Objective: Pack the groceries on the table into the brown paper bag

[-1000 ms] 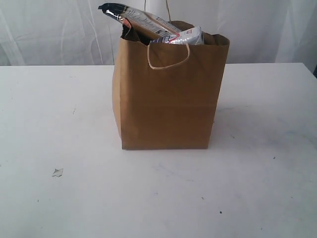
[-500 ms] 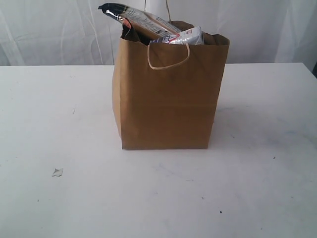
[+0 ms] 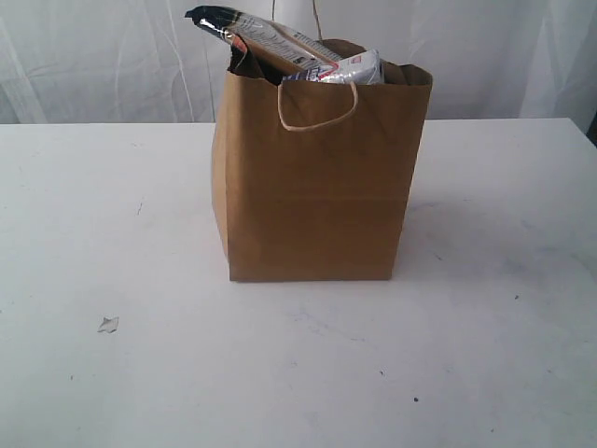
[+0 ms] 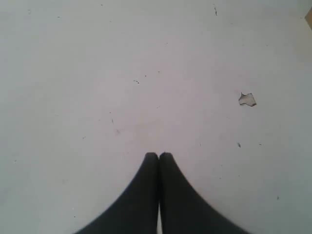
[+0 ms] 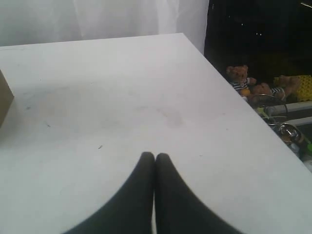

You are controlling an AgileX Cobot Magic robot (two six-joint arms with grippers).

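Hanging above the worktop (image 4: pixel 97 58), the left gripper (image 4: pixel 158 155) has its two dark fingertips pressed together with nothing between them. The right gripper (image 5: pixel 155 155) is the same, tips meeting and empty, poised over a bare white stretch near the worktop's edge. Not far from the left gripper lies only a small torn scrap (image 4: pixel 247 99). A sliver of the brown paper bag (image 3: pixel 317 187) shows at the margin of each wrist view, so both arms sit well apart from it. Across the last second the exterior view shows no change at all: the bag, its contents and the scrap lie exactly where they were, and neither arm enters that view. I read that stillness as the packing being finished, or nearly so, with the arms parked clear. The bag stands upright at the middle of the worktop, its cream handle (image 3: pixel 317 117) drooping over the front face. Out of its mouth sticks the long dark-topped packet (image 3: pixel 252 28), leaning up toward the left, and beside it a crinkled white-and-silver package (image 3: pixel 350 67) rests at rim level. Whatever else is inside is hidden by the bag's walls, and no other grocery shows on the worktop in any view.
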